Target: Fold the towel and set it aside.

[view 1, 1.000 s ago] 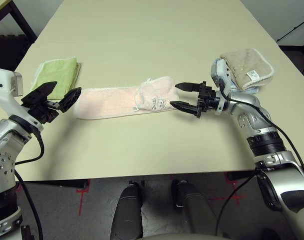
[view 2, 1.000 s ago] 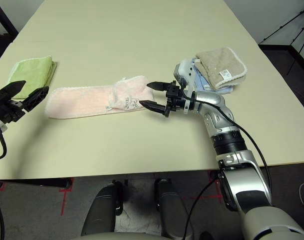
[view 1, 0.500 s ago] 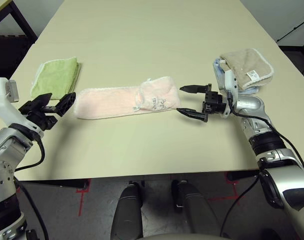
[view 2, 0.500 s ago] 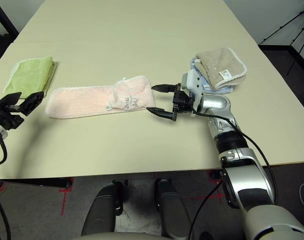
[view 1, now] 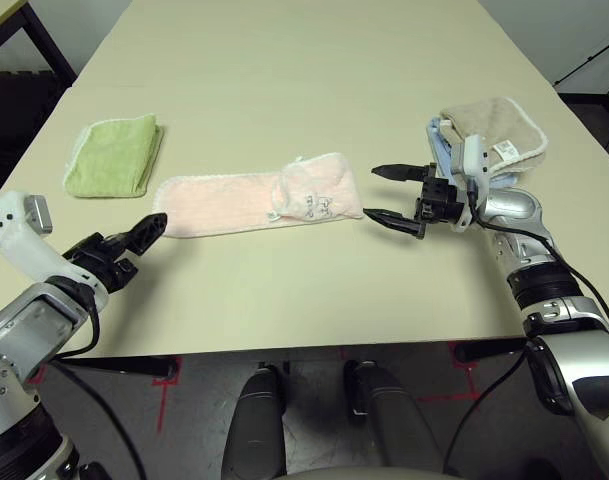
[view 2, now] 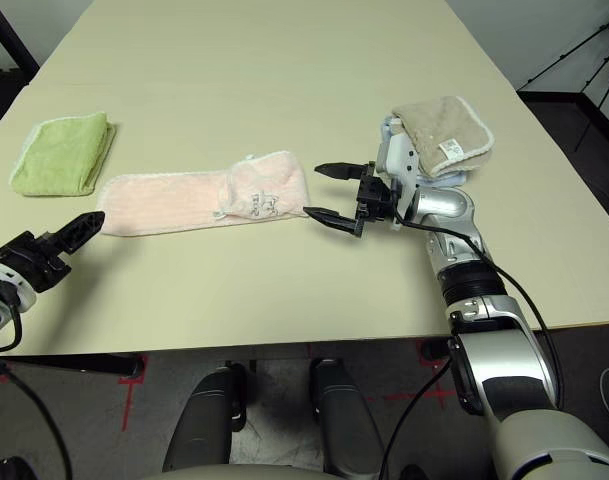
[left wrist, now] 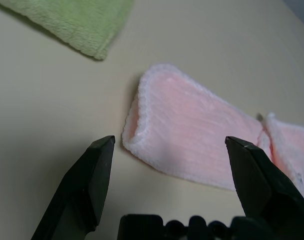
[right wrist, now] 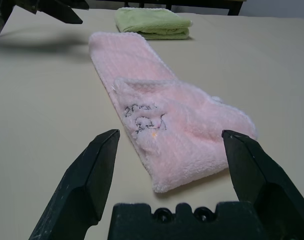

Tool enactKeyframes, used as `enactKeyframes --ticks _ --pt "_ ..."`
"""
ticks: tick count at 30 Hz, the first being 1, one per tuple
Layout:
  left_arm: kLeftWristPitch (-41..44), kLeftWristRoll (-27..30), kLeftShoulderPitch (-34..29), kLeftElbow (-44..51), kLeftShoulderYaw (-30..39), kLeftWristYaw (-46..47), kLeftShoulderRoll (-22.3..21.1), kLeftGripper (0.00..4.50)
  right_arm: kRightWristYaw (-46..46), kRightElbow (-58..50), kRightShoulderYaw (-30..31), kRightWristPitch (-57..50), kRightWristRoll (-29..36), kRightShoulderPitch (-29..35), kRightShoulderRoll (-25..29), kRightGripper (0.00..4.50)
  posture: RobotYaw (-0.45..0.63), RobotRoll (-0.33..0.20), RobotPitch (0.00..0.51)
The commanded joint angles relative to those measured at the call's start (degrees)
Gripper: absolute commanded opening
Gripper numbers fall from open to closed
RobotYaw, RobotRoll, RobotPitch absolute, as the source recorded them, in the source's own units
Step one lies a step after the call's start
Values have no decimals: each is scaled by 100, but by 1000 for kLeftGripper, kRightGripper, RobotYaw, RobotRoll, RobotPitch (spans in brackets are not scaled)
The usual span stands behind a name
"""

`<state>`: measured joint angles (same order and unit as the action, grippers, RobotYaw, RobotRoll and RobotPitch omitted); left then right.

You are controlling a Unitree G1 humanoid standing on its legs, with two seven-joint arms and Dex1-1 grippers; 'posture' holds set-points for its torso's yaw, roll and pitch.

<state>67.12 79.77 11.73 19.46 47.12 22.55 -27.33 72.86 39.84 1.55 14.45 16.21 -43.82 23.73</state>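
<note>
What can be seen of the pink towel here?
The pale pink ribbed towel, fluffy with white edging, lies as a long strip on the table, its right end folded over toward the left. That rumpled flap carries small grey embroidery. The open left hand is near its unfolded end, the open right hand by its folded end; neither grips it.

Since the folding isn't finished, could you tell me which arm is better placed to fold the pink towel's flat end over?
Probably the left: its open gripper hovers near that towel's flat end; the right is beside the folded end.
</note>
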Motion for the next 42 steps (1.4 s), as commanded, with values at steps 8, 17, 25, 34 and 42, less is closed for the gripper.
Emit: enactKeyframes --ticks 8,17,25,34,42 --pt "-1107 1832 -112 -529 -773 1988 -125 4500 -64 259 -83 168 -103 -240 36 4449 19 0 197" --pt "-1388 1651 -90 -1199 -1472 1663 -443 4500 -112 35 -75 22 -78 -183 99 4449 5 0 204" --pt "-1540 922 411 -2021 -1735 986 -581 4500 -151 -157 -76 -102 -69 -96 153 4449 -26 0 213" --pt "-1462 264 976 -2538 -1915 538 -462 4500 -226 -147 -56 -94 -111 -127 143 4449 -40 0 216" --pt "-1151 -68 1002 -2294 -2044 437 -417 1982 -383 -30 -79 63 -221 -137 191 4500 -51 0 216"
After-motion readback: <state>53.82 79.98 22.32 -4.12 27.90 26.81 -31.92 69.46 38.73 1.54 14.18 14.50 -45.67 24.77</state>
